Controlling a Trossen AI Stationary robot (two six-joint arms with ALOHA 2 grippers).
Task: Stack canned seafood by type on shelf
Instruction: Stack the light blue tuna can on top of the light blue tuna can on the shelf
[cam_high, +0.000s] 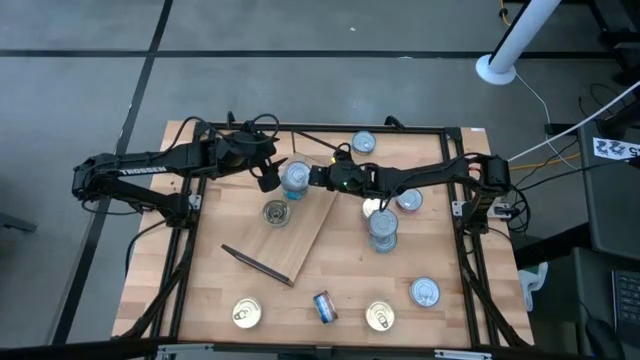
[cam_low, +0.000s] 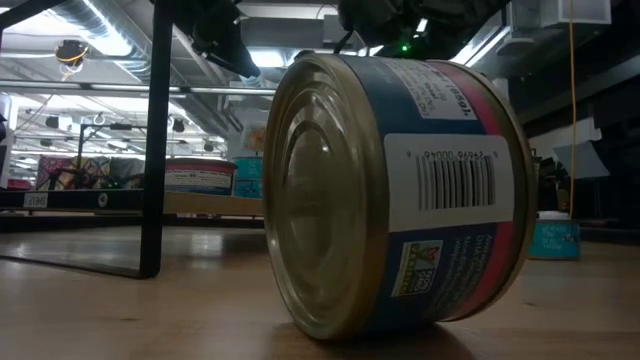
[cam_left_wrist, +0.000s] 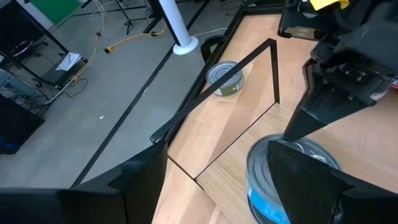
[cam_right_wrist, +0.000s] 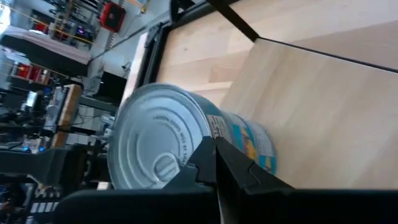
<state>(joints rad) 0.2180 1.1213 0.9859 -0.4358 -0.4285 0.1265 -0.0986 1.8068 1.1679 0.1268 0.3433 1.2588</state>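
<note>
Nearest me, along the front edge of the desk (cam_high: 330, 340), four tins are not yet shelved: a gold one (cam_high: 245, 313), a blue-red one on its side (cam_high: 324, 306) — it fills the low view (cam_low: 400, 190) — another gold one (cam_high: 379, 316) and a silver one (cam_high: 425, 292).

Farther in on the right a stack of silver tins (cam_high: 383, 229) stands on the desk, with a red-rimmed tin (cam_high: 408, 201) just beyond it.

The shelf (cam_high: 305, 225) lies tilted across the middle and holds only three tins: a silver one (cam_high: 276, 212) and, behind it, the blue-labelled stack of two both arms meet at. The right jaws (cam_high: 316, 177) are shut against the top tin, a finger on its lid (cam_right_wrist: 158, 149). The left jaws (cam_high: 268, 174) sit just beside it — spread or closing, I cannot tell.

One more silver tin (cam_high: 363, 143) waits at the far edge.

I judge the job barely begun: just one stack of two on the shelf, most tins still on the desk.
</note>
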